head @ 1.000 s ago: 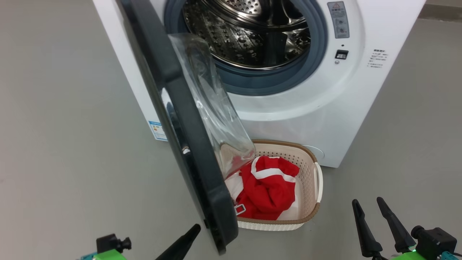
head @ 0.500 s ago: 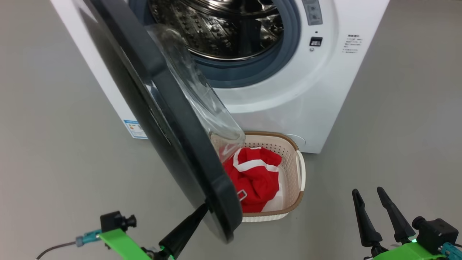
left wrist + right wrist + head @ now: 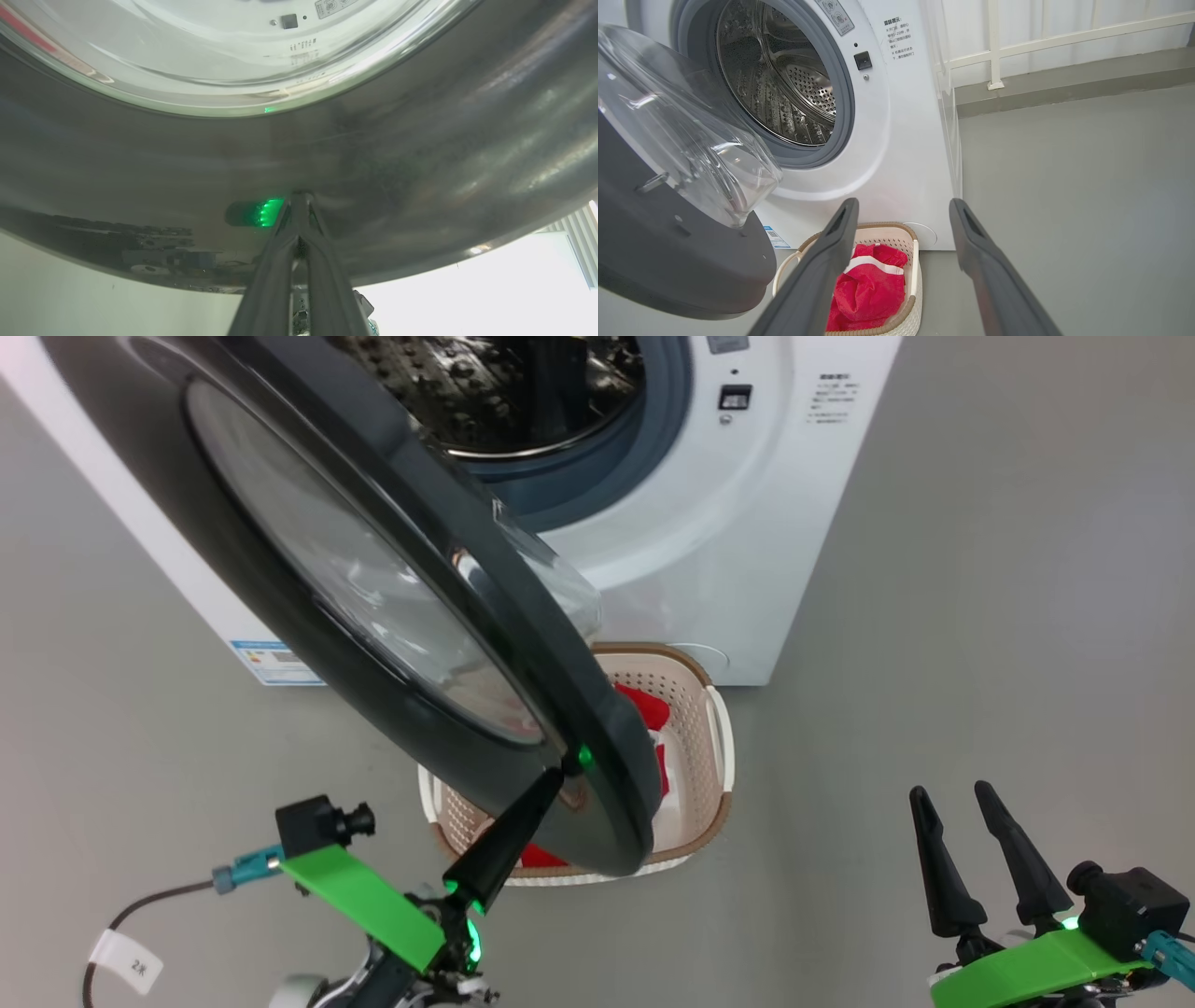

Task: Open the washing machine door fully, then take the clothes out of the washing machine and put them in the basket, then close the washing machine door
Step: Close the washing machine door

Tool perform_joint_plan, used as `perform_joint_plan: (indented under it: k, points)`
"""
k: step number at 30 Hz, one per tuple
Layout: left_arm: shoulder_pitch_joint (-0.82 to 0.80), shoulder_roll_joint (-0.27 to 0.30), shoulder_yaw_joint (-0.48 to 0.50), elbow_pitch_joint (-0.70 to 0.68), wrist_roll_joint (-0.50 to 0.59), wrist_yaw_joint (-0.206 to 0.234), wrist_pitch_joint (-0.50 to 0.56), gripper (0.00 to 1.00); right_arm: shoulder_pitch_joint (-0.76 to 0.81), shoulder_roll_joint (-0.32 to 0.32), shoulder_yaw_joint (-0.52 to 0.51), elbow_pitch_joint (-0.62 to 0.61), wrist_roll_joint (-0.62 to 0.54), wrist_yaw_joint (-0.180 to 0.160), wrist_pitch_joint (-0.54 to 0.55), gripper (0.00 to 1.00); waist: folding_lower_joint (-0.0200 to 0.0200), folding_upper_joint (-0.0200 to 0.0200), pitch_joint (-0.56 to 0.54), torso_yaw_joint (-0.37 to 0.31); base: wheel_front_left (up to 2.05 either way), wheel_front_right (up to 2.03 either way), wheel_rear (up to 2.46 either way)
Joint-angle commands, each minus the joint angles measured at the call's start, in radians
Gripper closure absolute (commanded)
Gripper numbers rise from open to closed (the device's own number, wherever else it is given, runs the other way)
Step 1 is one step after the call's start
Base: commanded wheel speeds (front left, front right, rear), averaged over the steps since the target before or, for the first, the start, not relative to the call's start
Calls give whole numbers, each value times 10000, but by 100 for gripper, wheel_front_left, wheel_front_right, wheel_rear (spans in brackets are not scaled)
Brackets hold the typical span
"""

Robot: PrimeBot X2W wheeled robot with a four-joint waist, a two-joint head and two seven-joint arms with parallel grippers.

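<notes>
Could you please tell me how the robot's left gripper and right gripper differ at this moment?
The left gripper, two long dark fingers, is shut; the right gripper, built alike, stands open. The left gripper's tips touch the outer face of the large round glossy black washing machine door; the right gripper touches nothing. Both have green mounts.

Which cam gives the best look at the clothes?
Right wrist view: clothes sit plainly visible in the basket. Head view: the washing machine door hides most of them. Left wrist view faces the door's front.
</notes>
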Motion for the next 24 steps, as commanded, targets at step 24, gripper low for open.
perform_joint_plan:
  k: [24]
  points:
    - [-3526, 521, -659, 725, 764, -56, -2516, 100, -1113, 210, 157, -225, 267, 2, -65, 0, 0, 0, 1408, -2058, 0, 0, 0]
